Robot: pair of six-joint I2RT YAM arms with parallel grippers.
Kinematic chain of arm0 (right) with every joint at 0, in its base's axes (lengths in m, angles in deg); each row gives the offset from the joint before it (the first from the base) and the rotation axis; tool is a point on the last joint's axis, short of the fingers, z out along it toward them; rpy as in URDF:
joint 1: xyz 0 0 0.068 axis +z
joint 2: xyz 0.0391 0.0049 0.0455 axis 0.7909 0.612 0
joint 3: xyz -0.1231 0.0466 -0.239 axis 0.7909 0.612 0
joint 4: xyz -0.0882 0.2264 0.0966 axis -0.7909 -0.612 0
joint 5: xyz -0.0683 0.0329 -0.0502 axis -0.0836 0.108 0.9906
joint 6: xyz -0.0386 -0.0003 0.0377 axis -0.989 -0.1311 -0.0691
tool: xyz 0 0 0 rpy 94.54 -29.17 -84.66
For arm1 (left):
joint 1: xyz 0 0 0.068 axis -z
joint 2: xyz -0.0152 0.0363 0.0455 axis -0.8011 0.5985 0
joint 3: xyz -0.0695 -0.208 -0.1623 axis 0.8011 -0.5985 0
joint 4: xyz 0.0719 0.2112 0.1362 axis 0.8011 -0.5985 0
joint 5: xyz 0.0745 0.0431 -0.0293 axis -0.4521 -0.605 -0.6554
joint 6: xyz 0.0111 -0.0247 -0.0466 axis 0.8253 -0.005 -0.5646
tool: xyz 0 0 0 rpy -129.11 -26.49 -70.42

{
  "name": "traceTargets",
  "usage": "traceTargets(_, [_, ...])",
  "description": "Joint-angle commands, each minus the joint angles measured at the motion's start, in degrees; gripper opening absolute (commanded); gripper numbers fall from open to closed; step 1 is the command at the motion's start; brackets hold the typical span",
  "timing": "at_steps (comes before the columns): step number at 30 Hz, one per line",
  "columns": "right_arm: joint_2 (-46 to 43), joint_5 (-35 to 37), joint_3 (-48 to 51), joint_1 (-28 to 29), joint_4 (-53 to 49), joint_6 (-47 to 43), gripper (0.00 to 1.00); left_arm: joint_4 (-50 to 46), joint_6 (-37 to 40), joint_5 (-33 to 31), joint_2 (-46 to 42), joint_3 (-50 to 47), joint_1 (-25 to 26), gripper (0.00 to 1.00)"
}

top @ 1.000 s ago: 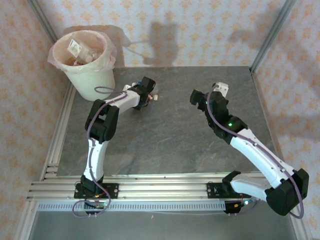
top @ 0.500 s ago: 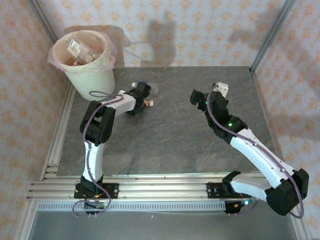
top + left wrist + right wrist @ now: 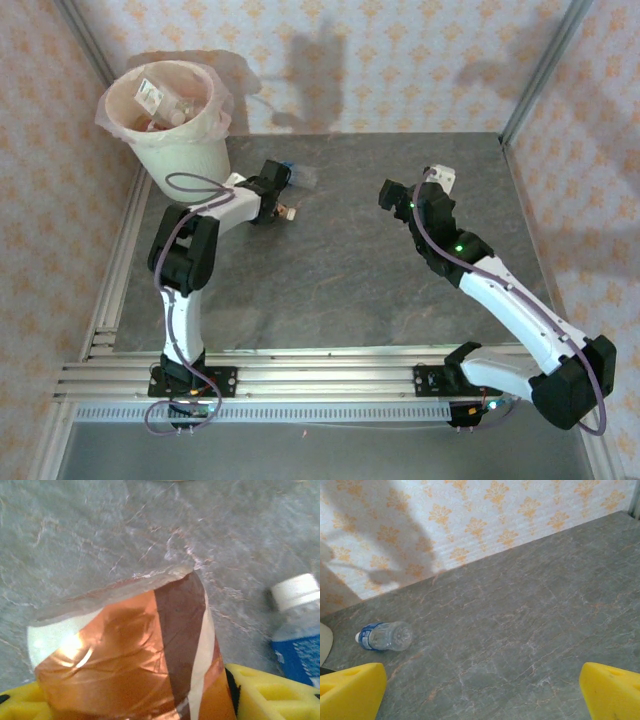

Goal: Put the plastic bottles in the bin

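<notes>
On the grey table (image 3: 340,280), walled in patterned paper, the left gripper (image 3: 279,200) is being closed around an orange bottle (image 3: 130,655) and drawn toward the bin (image 3: 185,150); a drop is judged next. A blue bottle (image 3: 298,630) is left lying just beside. The right gripper (image 3: 412,184) is held spread.

Nothing legible here. Up close, the orange-and-brown bottle (image 3: 130,650) gives us colour bands and no lettering. The blue-labelled bottle (image 3: 300,645) lies beside it on the tabletop (image 3: 75,540), label blurred, not a word coming through. Over in the bin (image 3: 185,155), a pale label (image 3: 150,95), too small to read.
</notes>
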Motion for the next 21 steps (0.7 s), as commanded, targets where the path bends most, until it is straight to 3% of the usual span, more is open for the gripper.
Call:
traceTargets(1, [0.21,-4.51,0.68,-0.33,2.38,-0.05,0.99,0.71,7.61,-5.31,-5.8,-1.43,1.2,0.61])
traceTargets(5, [0.54,-8.62,1.12,-0.34,5.26,0.05,0.99,-0.26,10.72,-7.68,-11.49,-3.39,2.62,0.59])
traceTargets(14, [1.44,-13.3,0.58,-0.33,9.38,-1.07,0.99,1.24,19.09,-4.15,-23.84,-7.43,5.0,0.55])
traceTargets(21, [2.47,-13.01,0.13,-0.35,9.63,-0.53,0.99,1.83,28.79,7.59,-30.65,-3.12,5.16,0.56])
